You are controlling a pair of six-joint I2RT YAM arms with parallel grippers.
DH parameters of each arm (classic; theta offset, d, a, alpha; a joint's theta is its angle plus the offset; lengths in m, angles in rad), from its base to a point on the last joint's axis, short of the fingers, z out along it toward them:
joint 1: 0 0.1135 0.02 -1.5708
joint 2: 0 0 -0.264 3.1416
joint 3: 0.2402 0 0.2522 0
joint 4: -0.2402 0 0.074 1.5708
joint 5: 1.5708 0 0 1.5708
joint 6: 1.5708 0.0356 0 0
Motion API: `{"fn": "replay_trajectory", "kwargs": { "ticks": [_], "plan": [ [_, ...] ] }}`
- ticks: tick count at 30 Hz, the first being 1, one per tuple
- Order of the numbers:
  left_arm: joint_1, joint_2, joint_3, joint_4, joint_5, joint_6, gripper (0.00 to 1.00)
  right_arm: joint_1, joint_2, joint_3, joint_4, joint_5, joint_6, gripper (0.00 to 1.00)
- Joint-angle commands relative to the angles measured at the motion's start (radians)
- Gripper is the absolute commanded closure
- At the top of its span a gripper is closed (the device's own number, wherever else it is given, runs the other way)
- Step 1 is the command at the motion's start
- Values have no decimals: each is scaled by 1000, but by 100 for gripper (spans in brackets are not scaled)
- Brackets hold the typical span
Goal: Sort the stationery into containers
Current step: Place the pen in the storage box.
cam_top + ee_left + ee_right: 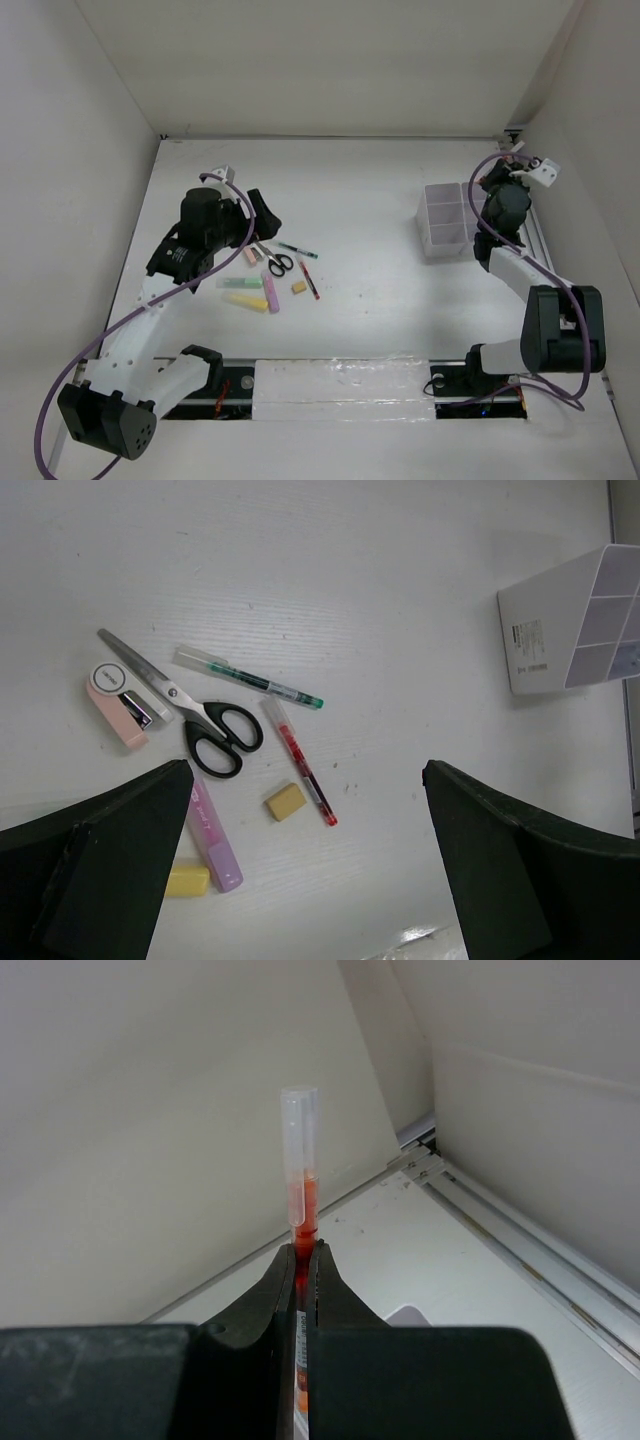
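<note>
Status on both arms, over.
Right gripper shut on orange-red pen, beside box. Left gripper open over scissors. No obstruction seen.

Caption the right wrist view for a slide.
Right gripper shut on a red pen, its clear cap sticking out beyond the jaws.

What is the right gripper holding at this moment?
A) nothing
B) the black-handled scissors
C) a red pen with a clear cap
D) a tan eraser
C: the right wrist view shows the right gripper shut on a red pen, clear cap sticking up; the scissors and tan eraser lie loose in the left wrist view.
</note>
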Motion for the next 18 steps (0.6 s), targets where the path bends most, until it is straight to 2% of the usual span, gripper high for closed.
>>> {"fn": "replay_trajectory", "kwargs": {
  "ticks": [1, 8, 13, 18],
  "plan": [
    [-3, -15, -17, 26, 24, 25, 0, -21, 40, 40, 29, -14, -16, 100],
    [-3, -15, -17, 35, 33, 25, 0, -67, 122, 40, 53, -69, 24, 100],
    [-3, -6, -17, 35, 54, 25, 0, -90, 122, -17, 148, -147, 33, 100],
    [-3, 3, -17, 35, 64, 34, 0, -100, 122, -17, 157, -160, 33, 100]
  ]
}}
